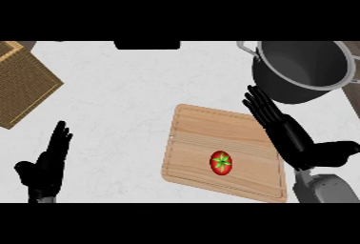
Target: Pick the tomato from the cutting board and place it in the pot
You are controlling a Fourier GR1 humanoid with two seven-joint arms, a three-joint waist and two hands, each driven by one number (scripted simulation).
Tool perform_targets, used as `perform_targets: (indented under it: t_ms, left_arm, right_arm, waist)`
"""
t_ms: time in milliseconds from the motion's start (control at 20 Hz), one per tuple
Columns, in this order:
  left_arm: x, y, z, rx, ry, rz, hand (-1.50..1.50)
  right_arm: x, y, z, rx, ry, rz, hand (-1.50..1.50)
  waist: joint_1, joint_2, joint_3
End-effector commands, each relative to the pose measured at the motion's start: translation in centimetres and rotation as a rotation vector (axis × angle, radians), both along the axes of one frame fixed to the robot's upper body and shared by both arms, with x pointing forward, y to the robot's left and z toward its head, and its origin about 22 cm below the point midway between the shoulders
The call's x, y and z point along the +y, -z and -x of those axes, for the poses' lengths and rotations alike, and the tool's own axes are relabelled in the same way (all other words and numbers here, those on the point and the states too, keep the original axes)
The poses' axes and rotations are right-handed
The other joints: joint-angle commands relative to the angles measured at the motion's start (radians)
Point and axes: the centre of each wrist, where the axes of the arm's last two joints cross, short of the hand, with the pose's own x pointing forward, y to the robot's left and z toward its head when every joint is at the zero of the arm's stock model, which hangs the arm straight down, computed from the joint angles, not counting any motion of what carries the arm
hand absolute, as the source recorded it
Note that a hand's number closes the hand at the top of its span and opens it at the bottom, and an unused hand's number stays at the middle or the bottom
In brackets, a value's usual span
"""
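Not yet picked: small red round tomato (221, 162) on the pale wooden cutting board (204, 138), dark grey metal pot (302, 71) at one o'clock, right hand (281, 128) fingers released.

My left hand (44, 164) is matt black all over, with slim, segmented fingers and a thick rounded thumb. My right hand (288, 131) is the same black, its fingers ridged where the segments meet. Behind it my right forearm (327, 187) is a smooth grey shell with a rounded end, joined to the hand by a narrow wrist.
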Motion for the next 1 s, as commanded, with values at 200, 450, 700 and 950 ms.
perform_targets:
  t_ms: [200,450,700,950]
  left_arm:
    - [-2.8,-0.8,-1.8,0.095,0.291,-0.01,0.0]
    - [-3.4,0.2,-0.9,0.16,0.302,0.047,0.0]
    - [-4.8,-0.8,-2.3,0.181,0.382,0.047,0.0]
    - [-5.7,-2.2,-3.9,0.17,0.423,0.057,0.0]
  right_arm:
    - [2.1,4.2,3.1,0.182,0.411,0.246,1.5]
    - [-2.4,3.1,2.5,-0.18,0.868,0.465,-1.5]
    - [4.9,2.6,5.3,-0.447,1.059,0.306,-1.5]
    - [9.3,4.5,9.6,-0.231,1.059,0.41,-1.5]
  waist:
    - [-0.042,0.011,0.001]
    - [-0.123,-0.014,-0.003]
    - [-0.069,-0.002,0.002]
    - [-0.026,0.009,-0.002]
